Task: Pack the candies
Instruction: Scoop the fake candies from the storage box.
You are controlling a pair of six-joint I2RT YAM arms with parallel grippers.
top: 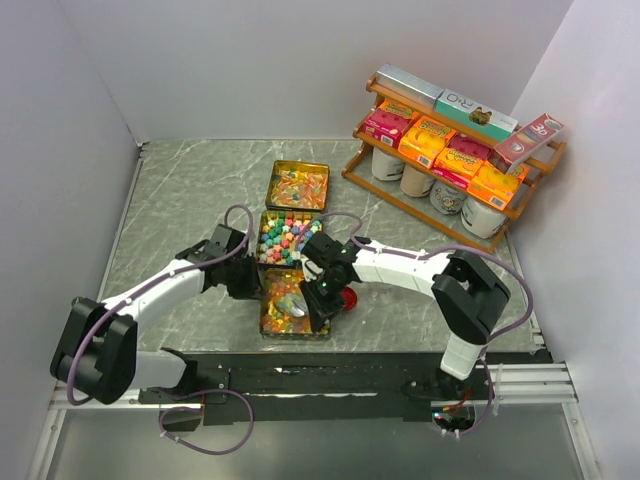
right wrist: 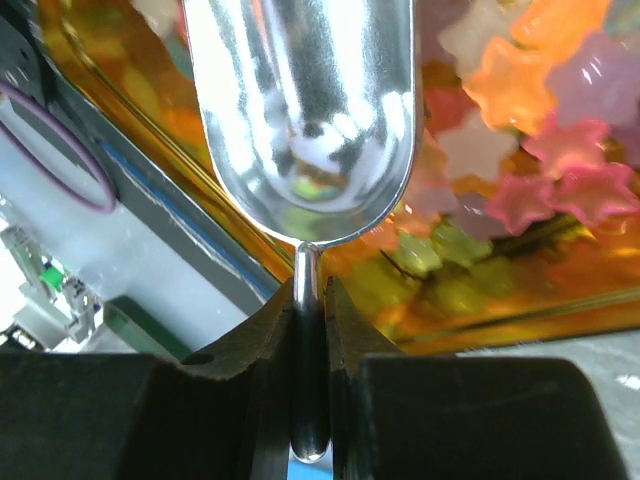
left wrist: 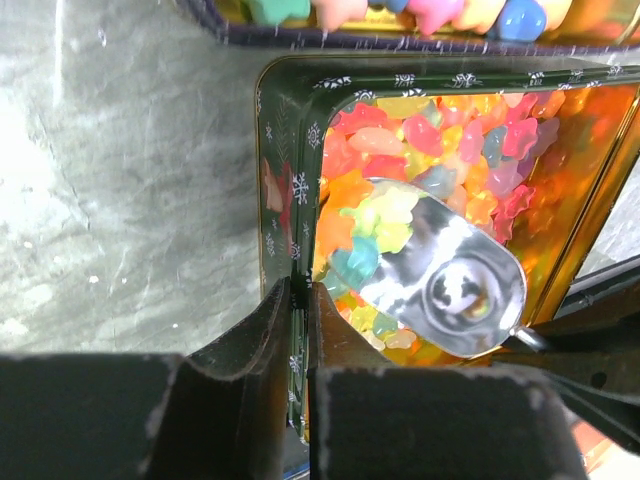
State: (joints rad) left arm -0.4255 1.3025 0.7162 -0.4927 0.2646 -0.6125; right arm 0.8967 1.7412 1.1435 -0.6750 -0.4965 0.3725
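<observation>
Left tool (left wrist: 301, 296), centre-left overhead: jaws narrow, pinching the left wall of the near tin (left wrist: 275, 180), likely to steady it on the worktop (top: 180, 200). Candies (left wrist: 400, 140): gummies filling that tin, lower centre. Right tool (right wrist: 309, 295), just right: clamped on the handle of the metal scoop (right wrist: 305, 110), bowl laid among the gummies to gather them; glare hides any load, and the arm (top: 400, 265) covers the tin's right edge.

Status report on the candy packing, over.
Left gripper shut on the rim of the near tin. Right gripper shut on the scoop handle. Scoop bowl on the candies in that tin. Nothing seen in the way.
</observation>
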